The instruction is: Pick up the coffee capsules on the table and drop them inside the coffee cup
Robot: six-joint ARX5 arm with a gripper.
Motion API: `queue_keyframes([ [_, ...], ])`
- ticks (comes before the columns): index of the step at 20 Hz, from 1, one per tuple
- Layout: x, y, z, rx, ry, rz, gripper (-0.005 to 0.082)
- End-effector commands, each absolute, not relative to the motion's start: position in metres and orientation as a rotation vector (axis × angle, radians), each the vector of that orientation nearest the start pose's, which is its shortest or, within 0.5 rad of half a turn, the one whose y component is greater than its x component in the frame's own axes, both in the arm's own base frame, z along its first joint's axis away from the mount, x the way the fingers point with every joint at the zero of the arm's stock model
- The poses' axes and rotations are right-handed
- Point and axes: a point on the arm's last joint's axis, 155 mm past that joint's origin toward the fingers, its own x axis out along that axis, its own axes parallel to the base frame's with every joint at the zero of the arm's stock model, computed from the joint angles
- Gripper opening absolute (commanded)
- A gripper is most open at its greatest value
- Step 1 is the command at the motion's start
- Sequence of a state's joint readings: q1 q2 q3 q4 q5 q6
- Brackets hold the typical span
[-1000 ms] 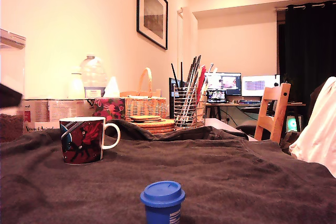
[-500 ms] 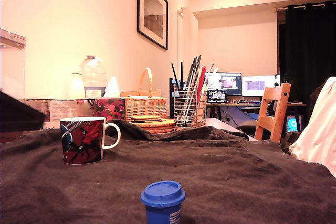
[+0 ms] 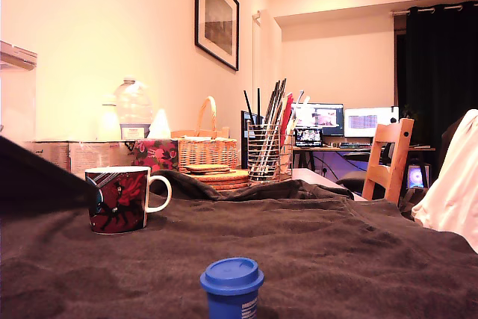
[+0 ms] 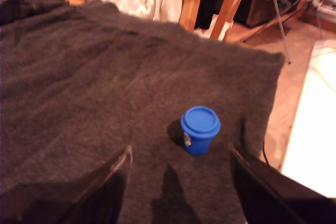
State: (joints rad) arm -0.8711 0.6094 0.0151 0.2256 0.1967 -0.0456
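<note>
One blue coffee capsule (image 3: 231, 287) stands rim-up on the table's dark fuzzy cloth (image 3: 321, 252), near the front edge in the exterior view. The coffee cup (image 3: 117, 199), red and blue with a white handle, stands upright further back on the exterior view's left. In the wrist view the blue capsule (image 4: 200, 129) lies just ahead of my gripper (image 4: 180, 150), which is open, its two dark fingers (image 4: 113, 179) spread wide with nothing between them. A dark part of my arm (image 3: 33, 181) shows at the exterior view's left edge, beside the cup.
Behind the cloth stand a wire-mesh utensil holder (image 3: 265, 153), a wicker basket (image 3: 205, 147), a water jug (image 3: 134, 110) and boxes. A wooden chair (image 3: 388, 158) and white fabric (image 3: 455, 184) are at the exterior view's right. The cloth's edge drops off past the capsule (image 4: 273, 103).
The dark arm part has pushed further in from the exterior view's left edge, now reaching beside the cup. Cup and blue capsule have not moved.
</note>
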Motion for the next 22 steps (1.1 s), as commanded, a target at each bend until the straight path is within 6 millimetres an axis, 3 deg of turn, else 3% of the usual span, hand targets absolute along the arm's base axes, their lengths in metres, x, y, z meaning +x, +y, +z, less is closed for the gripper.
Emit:
queue_keyframes([
  [1, 0.148, -0.234, 0.078, 0.099, 0.378, -1.053, 0.0554],
  [12, 0.155, -0.244, 0.058, 0.127, 0.454, -1.049, 0.0554],
  [22, 0.148, -0.272, 0.038, 0.209, 0.591, -1.110, 0.0553],
])
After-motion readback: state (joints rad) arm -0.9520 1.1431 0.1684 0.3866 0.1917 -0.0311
